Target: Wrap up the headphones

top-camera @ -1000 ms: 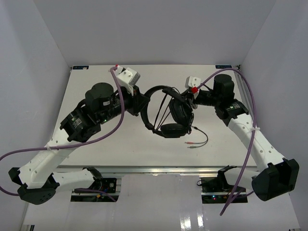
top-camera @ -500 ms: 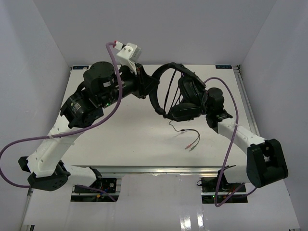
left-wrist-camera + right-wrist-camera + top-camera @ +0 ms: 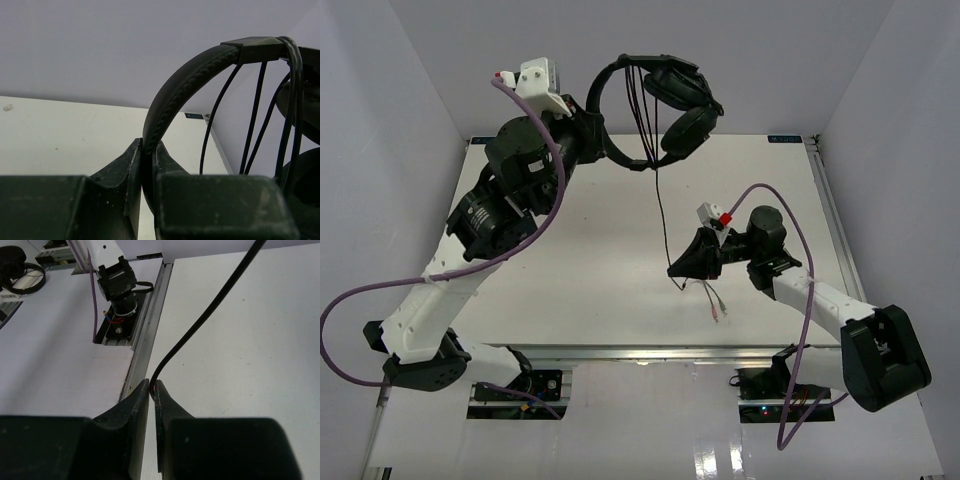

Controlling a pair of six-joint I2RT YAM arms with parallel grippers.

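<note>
Black headphones (image 3: 672, 100), upper centre, hang high above the worktop (image 3: 580, 275): we see the left pincer (image 3: 149, 151) clenched on the headband (image 3: 175, 91), the right pincer (image 3: 152, 386) nipping the cord (image 3: 658, 205) at lower centre. We judge the headband stiff enough to hold, the cord limp, light, easily wound.

Left claw (image 3: 594, 128) raised headphones (image 3: 686, 124); right claw (image 3: 676, 271) dropped, pinching cord (image 3: 658, 205).

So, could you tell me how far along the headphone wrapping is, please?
Done: the headphones are lifted, with a few turns of cord hanging over the headband. In hand: left jaws clamp the headband, right jaws pinch the cord low down. Left: winding the loose tail and plugs.
</note>
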